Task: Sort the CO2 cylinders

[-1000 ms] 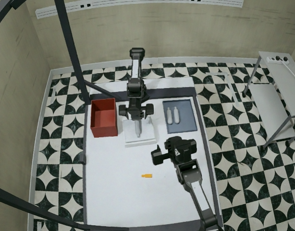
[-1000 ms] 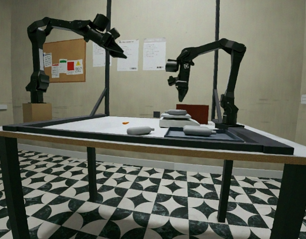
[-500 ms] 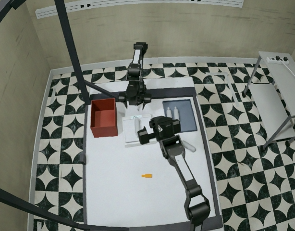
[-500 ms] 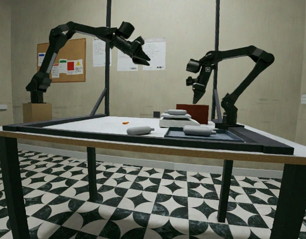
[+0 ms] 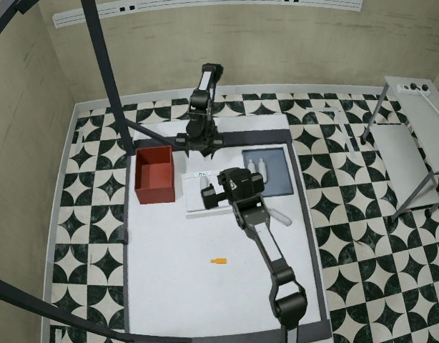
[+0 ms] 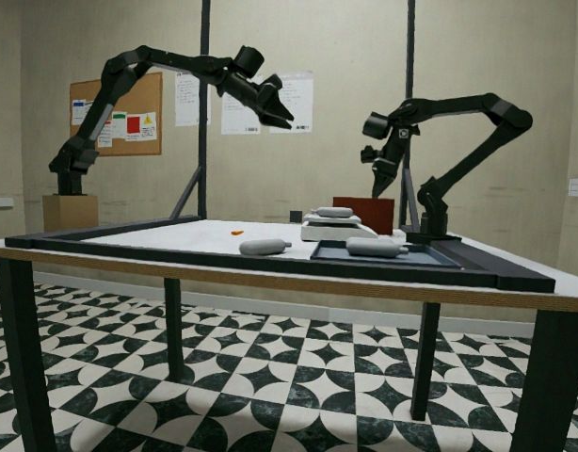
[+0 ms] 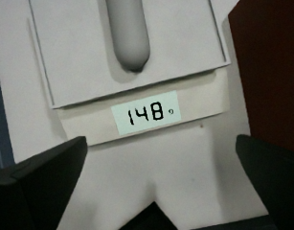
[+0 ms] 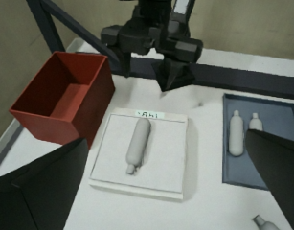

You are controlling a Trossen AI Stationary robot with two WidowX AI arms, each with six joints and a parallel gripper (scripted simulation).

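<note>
A grey cylinder (image 5: 204,181) (image 6: 334,212) (image 7: 129,35) (image 8: 139,141) lies on the white scale (image 5: 194,202) (image 7: 75,62) (image 8: 166,174), whose display (image 7: 147,113) reads 148 g. No stamp is legible. Two cylinders (image 5: 263,170) (image 8: 237,134) lie side by side on the blue tray (image 5: 280,162) (image 8: 285,120). Another cylinder (image 5: 280,217) (image 6: 263,247) lies on the table in front of the tray. The red bin (image 5: 156,196) (image 8: 46,126) shows no cylinder inside. My left gripper (image 6: 376,195) (image 7: 161,142) is open, behind the scale's display edge. My right gripper (image 6: 292,123) (image 8: 167,141) is open, high above the table.
A small orange piece (image 5: 220,261) (image 6: 237,232) lies on the table (image 5: 175,295) in front of the scale. The right arm (image 5: 267,244) reaches over the table and partly hides scale and tray in the top view. A dark frame upright (image 5: 105,73) stands behind the bin.
</note>
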